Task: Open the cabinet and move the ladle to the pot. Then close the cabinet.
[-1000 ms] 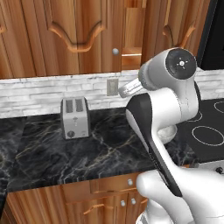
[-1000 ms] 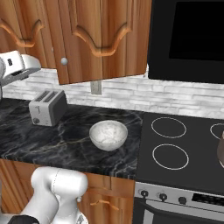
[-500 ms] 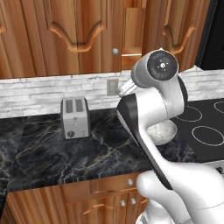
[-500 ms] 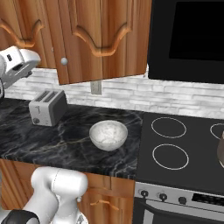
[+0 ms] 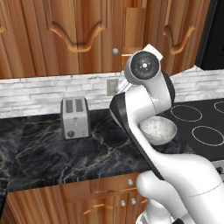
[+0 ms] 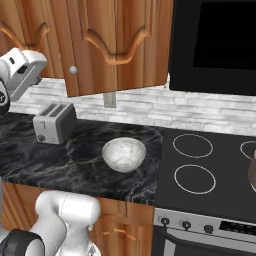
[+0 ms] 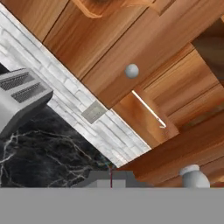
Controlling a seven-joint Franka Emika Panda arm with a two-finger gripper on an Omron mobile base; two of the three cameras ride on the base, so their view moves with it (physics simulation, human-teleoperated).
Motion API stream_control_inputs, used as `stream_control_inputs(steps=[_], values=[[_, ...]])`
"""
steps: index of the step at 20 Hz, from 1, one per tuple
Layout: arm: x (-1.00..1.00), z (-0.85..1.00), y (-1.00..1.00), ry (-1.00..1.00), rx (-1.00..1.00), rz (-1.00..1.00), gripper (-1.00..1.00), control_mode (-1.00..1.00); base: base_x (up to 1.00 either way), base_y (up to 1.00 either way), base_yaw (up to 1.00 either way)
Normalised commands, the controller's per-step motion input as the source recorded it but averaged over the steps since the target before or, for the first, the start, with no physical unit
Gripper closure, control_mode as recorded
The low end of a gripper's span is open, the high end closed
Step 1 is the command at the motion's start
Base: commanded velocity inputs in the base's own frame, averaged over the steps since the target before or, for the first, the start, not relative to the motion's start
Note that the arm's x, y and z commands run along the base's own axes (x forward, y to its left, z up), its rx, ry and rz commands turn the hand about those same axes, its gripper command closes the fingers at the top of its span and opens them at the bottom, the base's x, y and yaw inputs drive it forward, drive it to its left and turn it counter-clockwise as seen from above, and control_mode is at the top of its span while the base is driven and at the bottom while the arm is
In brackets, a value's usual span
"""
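Item: cabinet [image 5: 78, 35], wall-mounted above the tabletop [image 5: 48, 162]; one door looks ajar, round knob [image 7: 131, 71] close ahead of the tool [image 7: 110, 178]. Tool: closed, holding nothing. Item: ladle [image 7: 148, 109], thin pale handle lying on the wooden shelf inside, past the knob. Item: pot [image 6: 253, 172], at the stove's right edge, well apart from the cabinet. Also present: toaster [image 5: 75, 117] near the tabletop's back edge; bowl [image 5: 157, 130] near the stove-side edge. Handling, as judged: you should swing the door fully clear first, then spread the tool before entering, approach along the shelf, and take the handle mid-length, crosswise.
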Motion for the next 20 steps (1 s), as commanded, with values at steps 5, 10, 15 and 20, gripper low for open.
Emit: stream_control_inputs(steps=[5,10,15,20], values=[[0.36,0.00,0.01,0.00,-0.18,-0.02,1.00,-1.00,0.00,0.00,0.00],[0.37,0.00,0.00,0.00,-0.14,-0.06,1.00,-1.00,0.00,0.00,0.00],[0.31,0.00,0.00,0.00,-0.12,-0.07,1.00,-1.00,0.00,0.00,0.00],[0.28,0.00,0.00,0.00,-0.12,-0.07,1.00,-1.00,0.00,0.00,0.00]])
